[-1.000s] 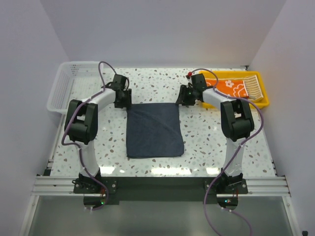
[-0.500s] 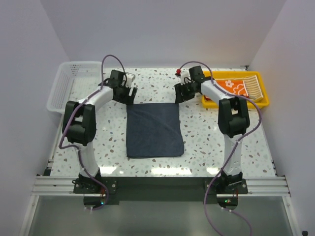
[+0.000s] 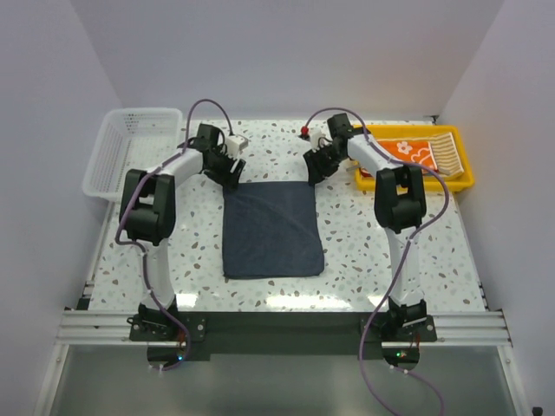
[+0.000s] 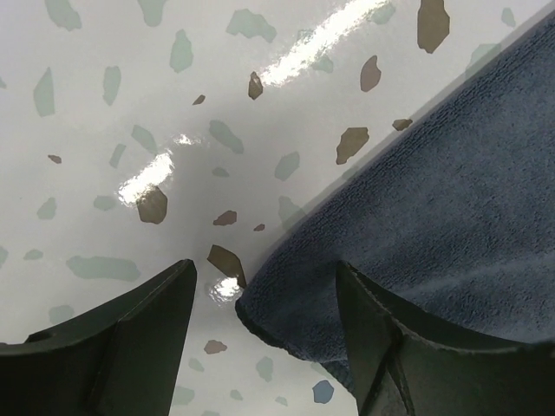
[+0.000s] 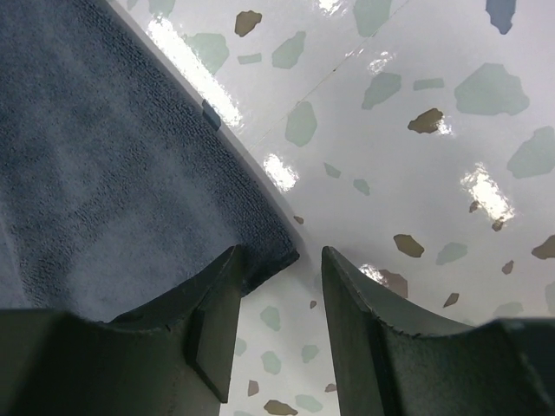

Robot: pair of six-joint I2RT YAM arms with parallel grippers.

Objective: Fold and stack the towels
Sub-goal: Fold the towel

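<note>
A plain dark blue-grey towel (image 3: 273, 230) lies flat in the middle of the table. My left gripper (image 3: 232, 172) hangs low over its far left corner, jaws open. In the left wrist view that corner (image 4: 286, 316) sits on the table between the two dark fingers (image 4: 130, 338), which do not touch it. My right gripper (image 3: 314, 169) is at the far right corner, also open. In the right wrist view the corner (image 5: 273, 260) lies beside the left finger (image 5: 208, 321). An orange flowered towel (image 3: 408, 154) and a tan striped towel (image 3: 447, 152) lie in the yellow tray.
The yellow tray (image 3: 416, 185) stands at the far right, just behind my right arm. A white mesh basket (image 3: 121, 152) stands at the far left. Speckled tabletop (image 3: 373, 251) surrounds the dark towel. Purple cables loop above both wrists.
The left gripper has moved a little inward at the dark towel's far left corner. The left jaws stand wider apart than a second ago. The towel has not moved.
</note>
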